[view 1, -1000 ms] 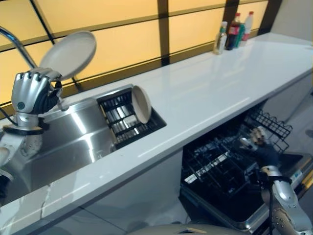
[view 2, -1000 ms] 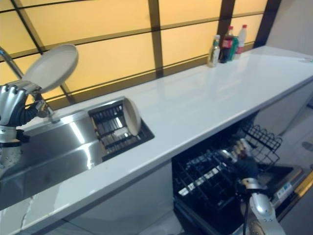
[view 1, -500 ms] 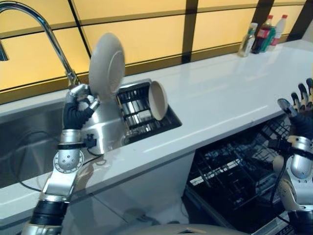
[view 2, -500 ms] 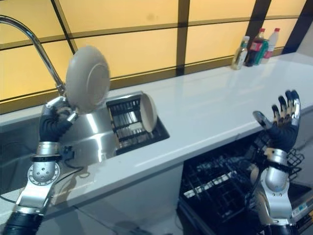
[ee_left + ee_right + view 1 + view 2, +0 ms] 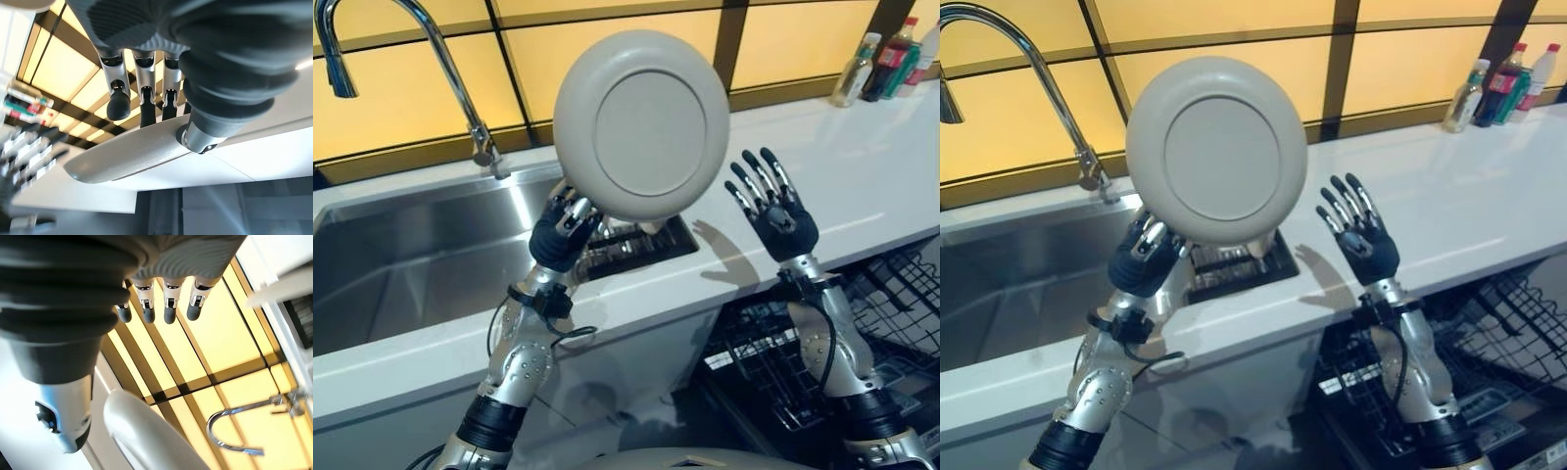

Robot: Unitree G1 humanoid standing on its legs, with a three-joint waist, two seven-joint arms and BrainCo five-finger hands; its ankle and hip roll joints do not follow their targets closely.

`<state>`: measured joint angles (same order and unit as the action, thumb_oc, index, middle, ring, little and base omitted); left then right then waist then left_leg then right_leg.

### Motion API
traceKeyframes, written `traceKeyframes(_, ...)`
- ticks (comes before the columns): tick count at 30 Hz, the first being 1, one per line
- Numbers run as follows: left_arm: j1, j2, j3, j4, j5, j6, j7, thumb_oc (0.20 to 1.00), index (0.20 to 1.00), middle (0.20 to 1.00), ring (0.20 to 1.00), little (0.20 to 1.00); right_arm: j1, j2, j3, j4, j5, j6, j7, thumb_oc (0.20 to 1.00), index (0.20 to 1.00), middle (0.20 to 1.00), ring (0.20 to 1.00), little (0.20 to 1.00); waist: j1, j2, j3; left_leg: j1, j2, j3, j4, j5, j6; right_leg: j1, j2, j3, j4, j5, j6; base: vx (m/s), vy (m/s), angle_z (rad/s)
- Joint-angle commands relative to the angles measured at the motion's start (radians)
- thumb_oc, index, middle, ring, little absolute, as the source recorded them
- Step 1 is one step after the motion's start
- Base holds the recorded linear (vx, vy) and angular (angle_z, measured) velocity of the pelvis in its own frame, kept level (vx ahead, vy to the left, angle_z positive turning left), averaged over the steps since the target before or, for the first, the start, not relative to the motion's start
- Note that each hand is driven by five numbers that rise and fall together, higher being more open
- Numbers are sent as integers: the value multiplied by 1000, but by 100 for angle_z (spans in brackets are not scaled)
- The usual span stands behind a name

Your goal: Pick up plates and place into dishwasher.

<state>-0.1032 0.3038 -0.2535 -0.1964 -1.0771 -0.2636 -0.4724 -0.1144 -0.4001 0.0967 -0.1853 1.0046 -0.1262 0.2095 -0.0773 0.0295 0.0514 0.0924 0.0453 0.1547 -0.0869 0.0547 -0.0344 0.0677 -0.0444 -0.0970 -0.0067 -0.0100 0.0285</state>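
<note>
My left hand [image 5: 560,229] is shut on the lower rim of a round grey-beige plate [image 5: 641,122], holding it upright above the counter edge with its underside toward me. In the left wrist view the plate's rim [image 5: 132,156] sits pinched between fingers [image 5: 118,100] and thumb. My right hand [image 5: 781,211] is raised just right of the plate, open with fingers spread, palm toward it, not touching. In the right wrist view the plate's edge [image 5: 142,435] shows beside the straight fingers [image 5: 168,308]. The open dishwasher rack [image 5: 773,362] lies below the counter at lower right.
A steel sink [image 5: 421,255] with a tall curved faucet [image 5: 440,59] is at the left. A dark drying rack [image 5: 636,240] sits in the counter behind the plate. The white counter [image 5: 862,176] runs to the right, with bottles [image 5: 891,64] at its far end.
The left hand has carried the plate right and nearer to me, turning its underside toward me. The right hand has risen to the plate's right side. The camera has also shifted.
</note>
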Motion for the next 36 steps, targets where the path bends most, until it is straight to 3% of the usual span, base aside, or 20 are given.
traceKeyframes(1, -32, 26, 1, -61, -37, -10, -55, 200, 200, 200, 200, 200, -63, 40, -22, -22, 65, 10, 18, 1000, 1000, 1000, 1000, 1000, 13, -42, -50, -30, -5, -18, 50, -109, 16, -40, -69, 4, 45, -18, 106, 0, 0, 0)
traceKeyframes(6, 0, 25, 9, -42, -69, 27, -81, 200, 200, 200, 200, 200, -62, 54, -15, -55, 119, 69, 66, 1000, 1000, 1000, 1000, 1000, 19, -48, -53, -30, -9, -19, 47, -109, 19, -42, -67, 5, 36, -11, 107, 0, 0, 0)
traceKeyframes(20, 23, 39, -41, 111, 92, -44, -70, 200, 200, 200, 200, 200, -76, 52, 22, -178, 271, 298, 137, 1000, 1000, 1000, 1000, 1000, 9, -60, -55, -38, -5, -16, 53, -106, 20, -52, -58, 21, 40, -11, 104, 2, -2, -1)
traceKeyframes(30, 21, 48, -73, 157, 112, -56, -76, 200, 200, 200, 200, 200, -42, -3, 46, -199, 233, 402, 164, 1000, 1000, 1000, 1000, 1000, -16, -63, -49, -32, -3, -2, 58, -108, 23, -58, -56, 46, 41, -5, 107, 14, -5, -4)
traceKeyframes(33, 26, 52, -83, 163, 118, -56, -84, 200, 200, 200, 200, 200, -47, -13, 57, -203, 236, 401, 164, 1000, 1000, 1000, 1000, 1000, -17, -63, -46, -32, -3, -2, 60, -108, 23, -56, -56, 49, 38, -3, 108, 16, -7, -7)
traceKeyframes(34, 26, 54, -86, 164, 125, -51, -80, 200, 200, 200, 200, 200, -54, -14, 59, -205, 241, 395, 158, 881, 881, 881, 881, 881, -17, -63, -44, -30, -3, -2, 60, -108, 23, -54, -56, 49, 37, -3, 108, 0, 0, 0)
traceKeyframes(35, 26, 54, -89, 165, 134, -47, -75, 200, 200, 200, 200, 200, -60, -12, 61, -204, 238, 387, 154, 645, 645, 645, 645, 645, -16, -63, -43, -31, -2, -3, 61, -108, 22, -54, -56, 50, 38, -3, 108, 0, 0, 0)
traceKeyframes(36, 28, 55, -92, 171, 141, -46, -71, 200, 200, 200, 200, 200, -66, -12, 61, -205, 234, 377, 150, 228, 228, 228, 228, 228, -15, -63, -43, -31, -3, -4, 61, -108, 22, -53, -55, 49, 39, -4, 108, 0, 0, 0)
